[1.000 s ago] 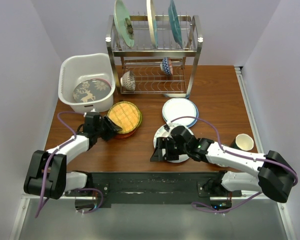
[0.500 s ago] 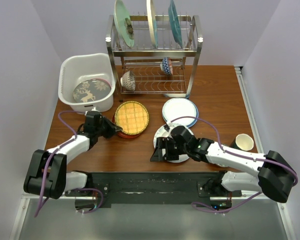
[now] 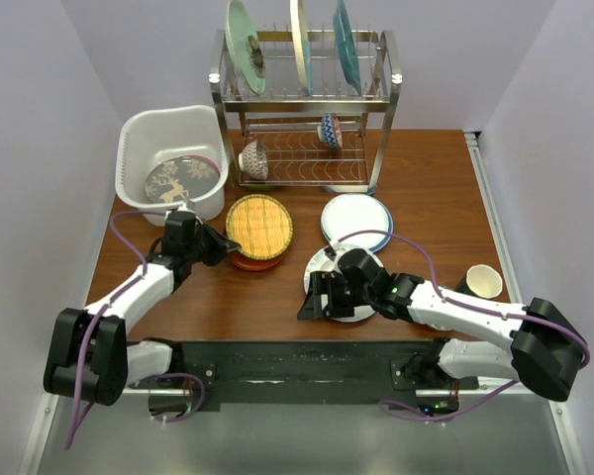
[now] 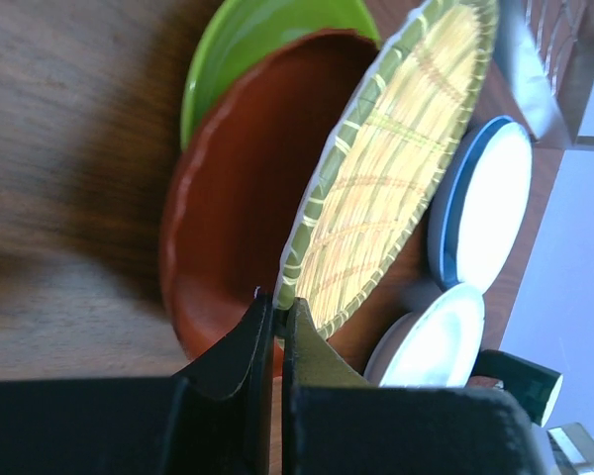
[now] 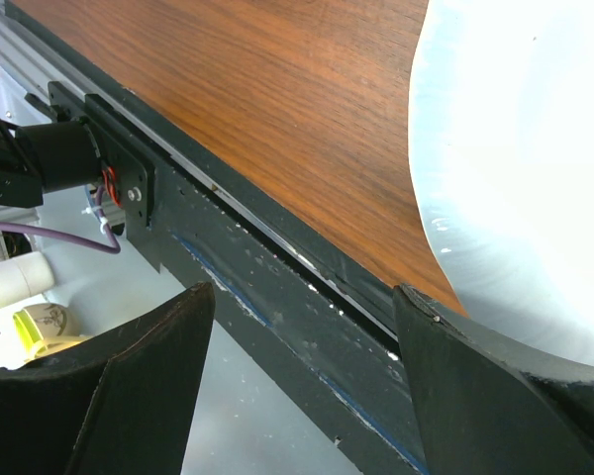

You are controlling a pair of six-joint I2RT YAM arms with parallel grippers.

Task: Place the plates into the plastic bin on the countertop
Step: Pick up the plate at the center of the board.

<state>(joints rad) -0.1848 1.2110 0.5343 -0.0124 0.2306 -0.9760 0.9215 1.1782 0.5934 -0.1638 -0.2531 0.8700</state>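
Grey deer-patterned plate (image 3: 181,181) in white perforated plastic bin (image 3: 139,134). Left fingers (image 4: 233,356) clamp round woven yellow plate (image 3: 258,227); right fingers (image 5: 139,386) open. Most work outstanding.

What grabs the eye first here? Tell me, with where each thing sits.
The woven yellow plate, left of centre on the countertop, tilts up off the orange-red plate with its rim pinched in the left fingers. The grey deer plate lies flat in the plastic bin at the back left, and three plates stand on edge atop the wire dish rack.
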